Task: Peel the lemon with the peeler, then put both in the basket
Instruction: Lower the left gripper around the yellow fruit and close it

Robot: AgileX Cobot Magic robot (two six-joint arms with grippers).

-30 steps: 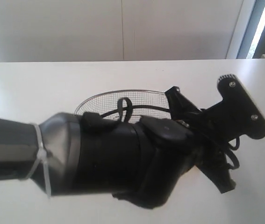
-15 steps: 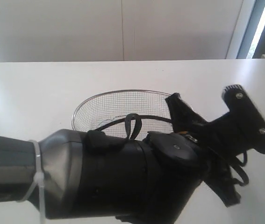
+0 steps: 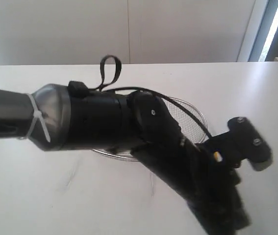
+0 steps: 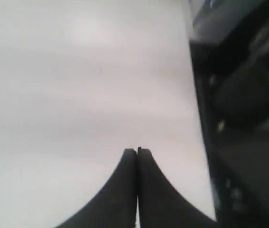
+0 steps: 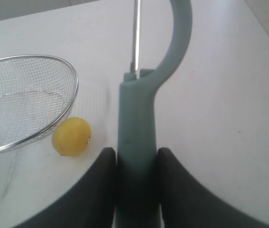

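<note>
In the right wrist view my right gripper [image 5: 136,151] is shut on the pale teal handle of the peeler [image 5: 136,114]. Its curved head and thin metal blade [image 5: 135,38] point away over the white table. The small yellow lemon [image 5: 71,136] lies on the table just outside the rim of the wire mesh basket [image 5: 73,80], to one side of the peeler. My left gripper [image 4: 137,151] is shut with nothing between its fingers, above bare table. In the exterior view my left arm [image 3: 104,122] hides most of the basket [image 3: 201,117]; lemon and peeler are hidden there.
A black wrist part [image 3: 244,144] shows at the right of the exterior view. Dark robot structure [image 4: 243,118] fills one side of the left wrist view, past the table's edge. The table [image 3: 40,196] is white, with a wall behind it.
In the exterior view the left arm has swung up and across, now covering the basket's left side with its end angled down to the right. The black part at right has dropped lower.
</note>
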